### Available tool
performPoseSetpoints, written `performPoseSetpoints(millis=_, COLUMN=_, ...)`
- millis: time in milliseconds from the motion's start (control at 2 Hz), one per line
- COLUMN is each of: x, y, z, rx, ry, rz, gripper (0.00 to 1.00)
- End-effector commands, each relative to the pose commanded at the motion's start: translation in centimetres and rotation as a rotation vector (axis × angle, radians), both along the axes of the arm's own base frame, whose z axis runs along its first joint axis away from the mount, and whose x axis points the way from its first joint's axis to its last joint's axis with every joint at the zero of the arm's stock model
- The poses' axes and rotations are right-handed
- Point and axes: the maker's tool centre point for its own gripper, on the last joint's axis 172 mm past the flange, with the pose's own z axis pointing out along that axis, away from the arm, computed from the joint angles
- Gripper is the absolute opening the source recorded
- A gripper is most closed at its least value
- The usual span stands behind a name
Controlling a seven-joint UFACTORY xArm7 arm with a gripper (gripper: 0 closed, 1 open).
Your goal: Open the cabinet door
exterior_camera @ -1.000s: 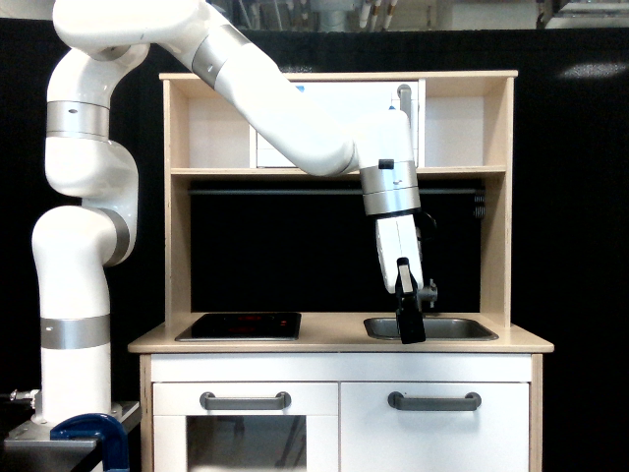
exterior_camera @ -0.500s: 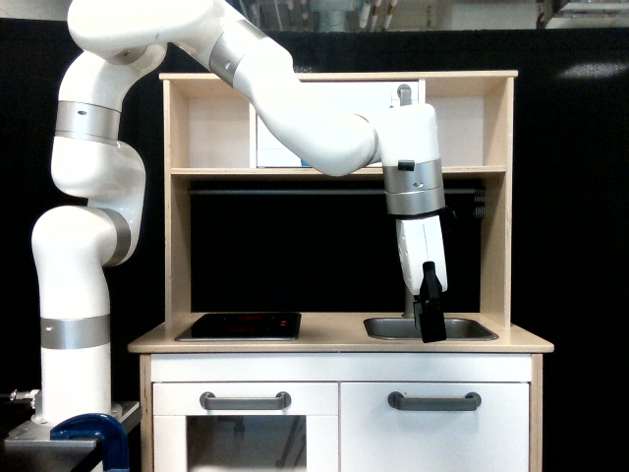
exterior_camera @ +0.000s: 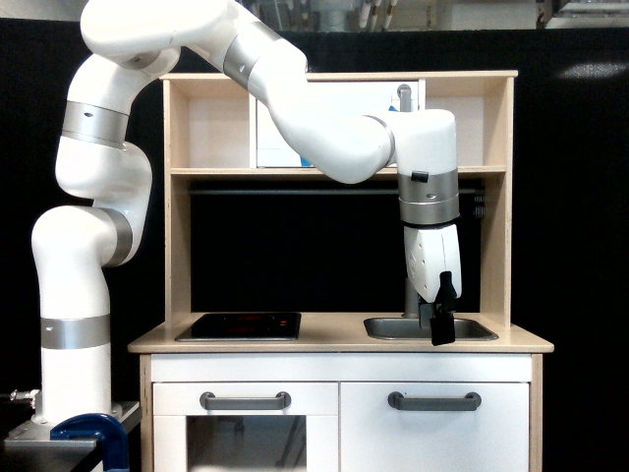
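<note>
Windowed oven door (exterior_camera: 246,442) low and well to the exterior view's left of the gripper (exterior_camera: 441,332), gripper hung pointing down over the sink (exterior_camera: 429,327), finger spacing impossible to tell, cabinet door (exterior_camera: 434,433) shut just below, grey bar handle (exterior_camera: 434,400) untouched.

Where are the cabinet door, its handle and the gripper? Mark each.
cabinet door (exterior_camera: 437,442): exterior view, bare white panel below the handle.
handle (exterior_camera: 434,400): exterior view, middle of the grey bar.
gripper (exterior_camera: 442,334): exterior view, dark tip over the sink.
</note>
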Motion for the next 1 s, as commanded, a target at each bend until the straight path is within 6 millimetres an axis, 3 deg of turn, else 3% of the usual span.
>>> performPoseSetpoints(millis=500, x=0.50, y=0.50, z=-0.80, rx=0.096, ry=0.052, rz=0.097, gripper=1.00)
performPoseSetpoints(millis=1000, x=0.40, y=1.20, z=-0.50, rx=0.201, ry=0.047, rz=0.064, gripper=1.00)
